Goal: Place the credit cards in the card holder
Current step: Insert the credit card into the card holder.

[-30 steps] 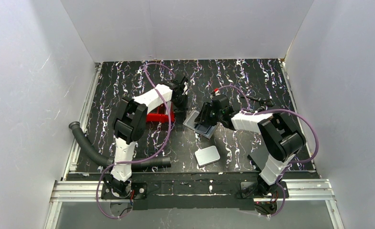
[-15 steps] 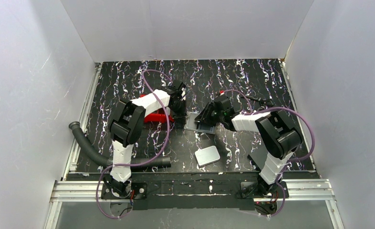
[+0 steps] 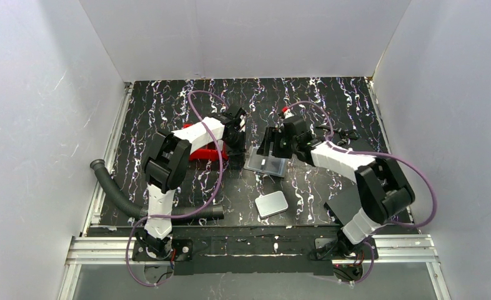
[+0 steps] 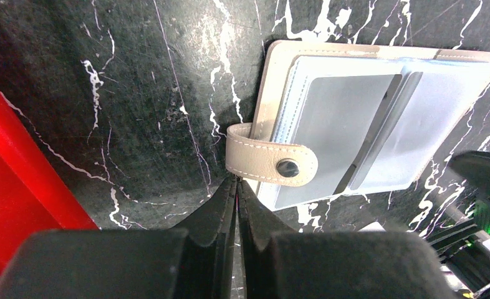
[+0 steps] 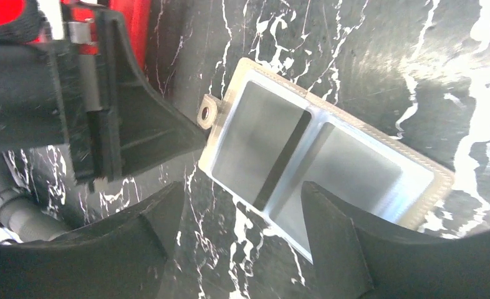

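Observation:
The card holder [image 3: 266, 164] lies open and flat on the black marbled table, a beige pouch with clear sleeves [image 4: 379, 124]. A grey credit card [image 4: 345, 118] sits in its left sleeve, also seen in the right wrist view [image 5: 258, 134]. My left gripper [image 4: 236, 182] is shut, its tips touching the near edge of the holder's snap strap [image 4: 270, 161] with nothing between them. The right gripper [image 5: 242, 187] hovers open over the holder's near edge [image 5: 320, 156], fingers apart and empty. From above, the left gripper [image 3: 235, 152] and right gripper [image 3: 269, 147] flank the holder.
A red tray [image 3: 204, 152] lies just left of the left gripper. A thick white rounded slab [image 3: 272, 204] rests nearer the front. A black ribbed hose [image 3: 115, 190] curls at the left, and a black flat sheet [image 3: 340, 206] sits by the right arm's base.
The right gripper has opened and drawn back toward the far right. The card holder, tilted before, now lies flat and squarer to the table. The left gripper stays shut at its left edge.

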Controlling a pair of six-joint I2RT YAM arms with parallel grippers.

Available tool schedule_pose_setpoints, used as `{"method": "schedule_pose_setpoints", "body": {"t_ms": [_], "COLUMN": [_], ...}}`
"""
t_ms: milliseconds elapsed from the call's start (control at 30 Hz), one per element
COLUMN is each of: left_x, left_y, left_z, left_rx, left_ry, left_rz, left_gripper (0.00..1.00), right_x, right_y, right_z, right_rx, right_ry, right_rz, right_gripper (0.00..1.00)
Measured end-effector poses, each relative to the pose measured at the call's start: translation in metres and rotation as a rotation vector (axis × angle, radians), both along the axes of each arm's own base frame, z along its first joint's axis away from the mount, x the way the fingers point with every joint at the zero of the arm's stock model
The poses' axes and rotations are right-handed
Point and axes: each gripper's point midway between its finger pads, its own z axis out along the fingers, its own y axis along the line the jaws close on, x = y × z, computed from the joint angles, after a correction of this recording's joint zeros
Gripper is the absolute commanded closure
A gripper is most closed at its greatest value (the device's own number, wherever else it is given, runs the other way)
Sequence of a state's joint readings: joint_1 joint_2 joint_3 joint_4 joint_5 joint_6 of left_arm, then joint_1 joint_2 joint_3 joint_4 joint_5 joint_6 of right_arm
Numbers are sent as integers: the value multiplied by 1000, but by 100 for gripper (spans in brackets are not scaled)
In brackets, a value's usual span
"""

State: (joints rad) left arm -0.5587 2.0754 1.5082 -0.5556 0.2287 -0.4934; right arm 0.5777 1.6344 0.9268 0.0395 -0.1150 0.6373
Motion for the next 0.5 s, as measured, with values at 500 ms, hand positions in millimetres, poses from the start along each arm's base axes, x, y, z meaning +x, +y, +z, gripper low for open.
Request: {"method": "schedule_pose_setpoints", "body": {"t_ms": [500], "left_x": [-4], "left_y": [-3], "left_z": [11], "left_rx": [-28], "left_ry": [3], "left_rz": [-8], "left_gripper": [95], "right_x": [-9], "right_y": [-57], "right_z": [9], "right_rx": [130], "right_ry": [99], "right_rz": [77], "right_gripper": [39]}}
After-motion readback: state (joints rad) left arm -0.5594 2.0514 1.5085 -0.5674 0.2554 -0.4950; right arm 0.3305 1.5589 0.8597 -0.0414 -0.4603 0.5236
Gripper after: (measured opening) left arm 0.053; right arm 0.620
